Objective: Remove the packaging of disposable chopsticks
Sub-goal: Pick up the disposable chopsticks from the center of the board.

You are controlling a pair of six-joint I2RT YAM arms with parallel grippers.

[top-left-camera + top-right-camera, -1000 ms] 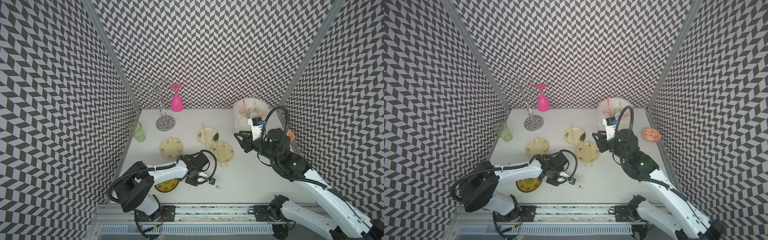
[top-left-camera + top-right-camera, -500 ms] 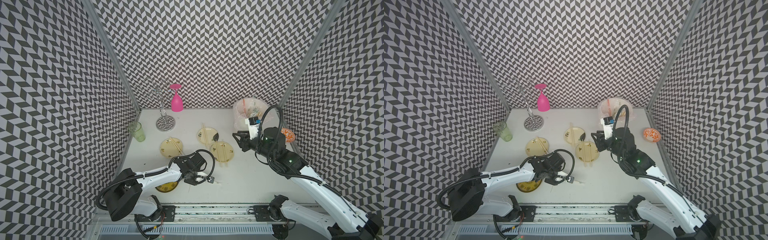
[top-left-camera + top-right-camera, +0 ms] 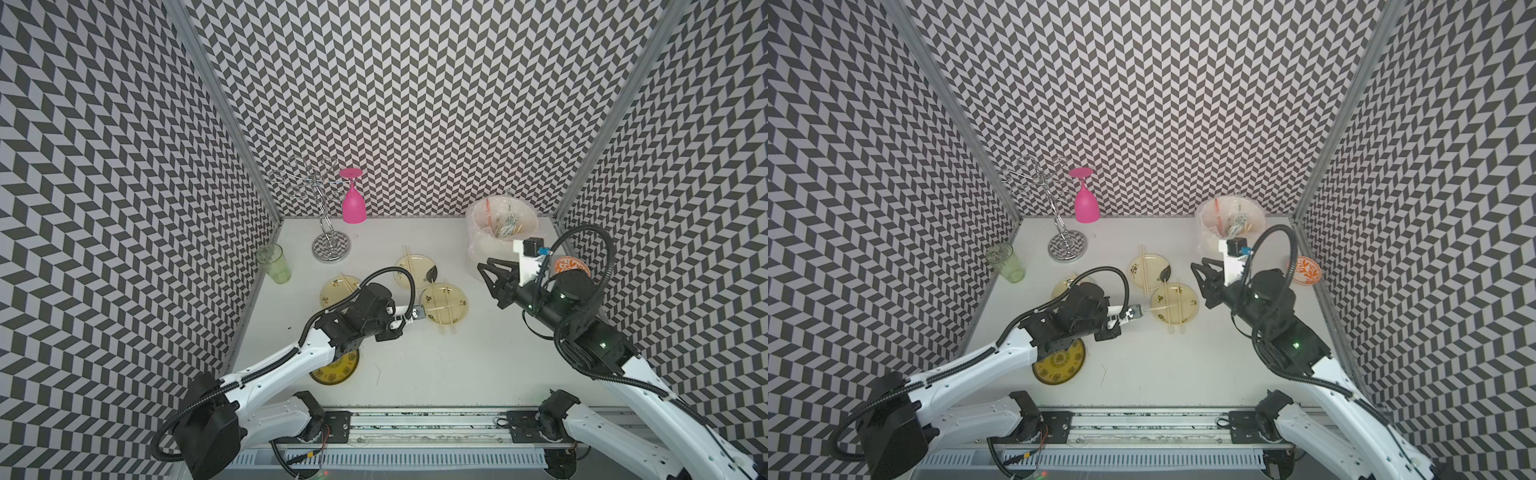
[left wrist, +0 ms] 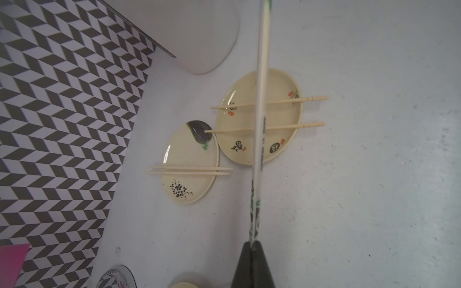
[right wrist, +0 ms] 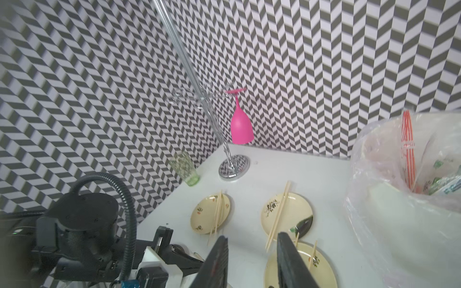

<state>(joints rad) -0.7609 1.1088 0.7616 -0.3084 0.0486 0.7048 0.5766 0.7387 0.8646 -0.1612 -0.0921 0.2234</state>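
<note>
Now left hand has swung the packaging over a plate.

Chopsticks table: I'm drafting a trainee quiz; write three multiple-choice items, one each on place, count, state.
1. Where is the pink goblet? A. hanging upside down on the wire rack B. lying on a plate C. inside the bin
2. How many pale plates carry bare chopsticks? A. one B. three C. five
3. The left tool is: A. open, empty B. shut on a spoon C. shut on sleeved chopsticks
Key: 1A, its foot hooks the rack arm; 2B, each plate shows a pair; 3C, tips pinch the printed sleeve.
</note>
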